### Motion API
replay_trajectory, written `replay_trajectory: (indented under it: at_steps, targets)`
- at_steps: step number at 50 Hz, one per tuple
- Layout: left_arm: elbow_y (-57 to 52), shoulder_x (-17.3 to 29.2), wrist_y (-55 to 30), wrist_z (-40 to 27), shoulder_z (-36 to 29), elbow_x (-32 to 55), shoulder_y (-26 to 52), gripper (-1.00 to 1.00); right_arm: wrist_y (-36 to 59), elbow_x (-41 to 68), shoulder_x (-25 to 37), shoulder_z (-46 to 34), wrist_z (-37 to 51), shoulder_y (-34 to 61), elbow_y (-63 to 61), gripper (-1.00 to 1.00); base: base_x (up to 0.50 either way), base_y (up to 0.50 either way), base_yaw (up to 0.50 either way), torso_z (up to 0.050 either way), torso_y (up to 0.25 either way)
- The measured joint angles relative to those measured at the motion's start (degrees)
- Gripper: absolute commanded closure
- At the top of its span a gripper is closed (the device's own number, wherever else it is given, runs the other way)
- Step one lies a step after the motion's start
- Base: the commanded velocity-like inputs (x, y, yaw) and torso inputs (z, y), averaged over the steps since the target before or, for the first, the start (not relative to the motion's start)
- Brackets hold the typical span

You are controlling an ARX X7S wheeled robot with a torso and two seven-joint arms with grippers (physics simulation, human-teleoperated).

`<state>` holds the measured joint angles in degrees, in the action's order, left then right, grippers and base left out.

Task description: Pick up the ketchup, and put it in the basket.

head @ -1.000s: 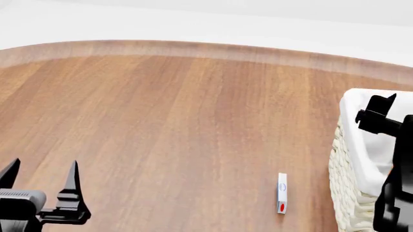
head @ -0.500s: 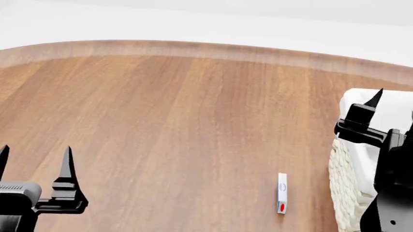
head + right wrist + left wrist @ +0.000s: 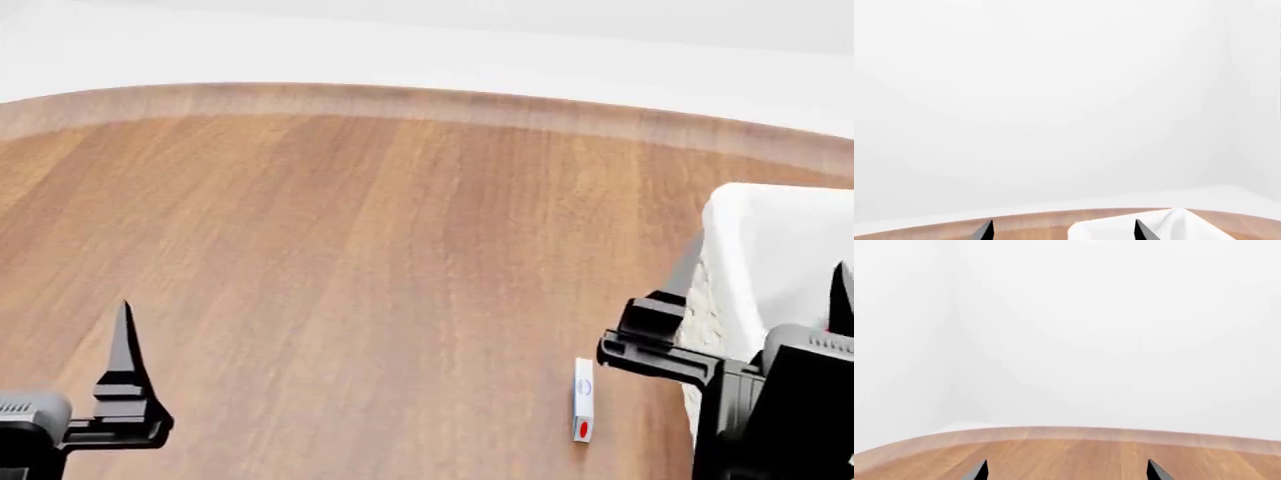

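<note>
A bit of the ketchup's red shows in the basket, behind my right gripper. The basket (image 3: 781,235), pale wicker with a white cloth liner, stands at the table's right edge in the head view. Its liner also shows in the right wrist view (image 3: 1107,231). My right gripper (image 3: 763,268) is open and empty, at the basket's near left side, with one finger in front of the wicker wall. In the right wrist view, the right gripper (image 3: 1063,230) shows two fingertips wide apart. My left gripper (image 3: 56,315) is open and empty at the lower left, one finger out of frame. In the left wrist view, the left gripper (image 3: 1067,470) has nothing between its fingers.
A small white-and-red box (image 3: 583,400) lies on the wooden table (image 3: 374,250) just left of the basket, close to my right gripper. The table's curved far edge (image 3: 400,100) runs along a white wall.
My right gripper has come down and to the left, from over the basket's liner to its near left side. My left gripper has drifted left, one finger leaving the frame.
</note>
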<state>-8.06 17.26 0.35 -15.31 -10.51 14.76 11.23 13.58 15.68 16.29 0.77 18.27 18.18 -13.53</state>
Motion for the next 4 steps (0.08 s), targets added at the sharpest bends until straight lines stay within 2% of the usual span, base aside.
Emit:
replay_trajectory:
  at_steps: [4]
  targets:
    - [-0.9,-0.1,0.6,-0.6,-0.1,-0.4,-1.0,-1.0,-2.4,-1.9,-0.6,-1.0,0.9,-3.4,-1.8,-1.0,0.0,0.0,0.0,0.0,0.0]
